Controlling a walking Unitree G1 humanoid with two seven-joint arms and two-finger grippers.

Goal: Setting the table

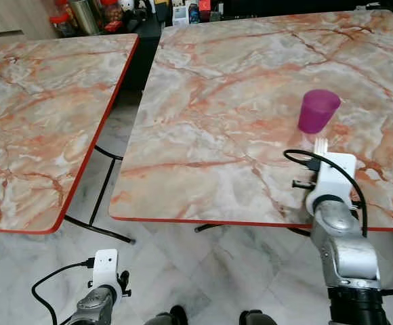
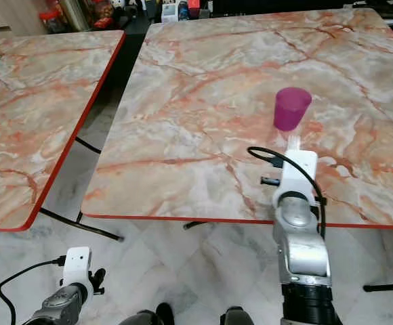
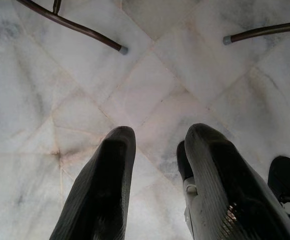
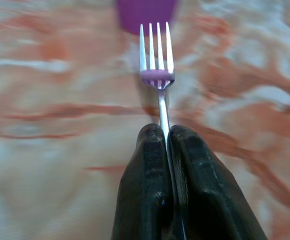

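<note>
A purple cup (image 1: pixel 318 110) stands upright on the marble table (image 1: pixel 237 101), toward its right side. My right gripper (image 4: pixel 166 132) is shut on the handle of a silver fork (image 4: pixel 157 50). The tines (image 1: pixel 320 144) stick out just short of the cup, above the table near its front edge. My left gripper (image 3: pixel 155 140) hangs low over the floor, open with nothing between its fingers (image 3: pixel 112 165).
A second marble table (image 1: pixel 40 108) with a red edge stands to the left, with a gap between the two. Black metal table legs (image 1: pixel 101 196) cross that gap. Jars and boxes (image 1: pixel 115 10) crowd the far side. White floor tiles (image 1: pixel 203 271) lie below.
</note>
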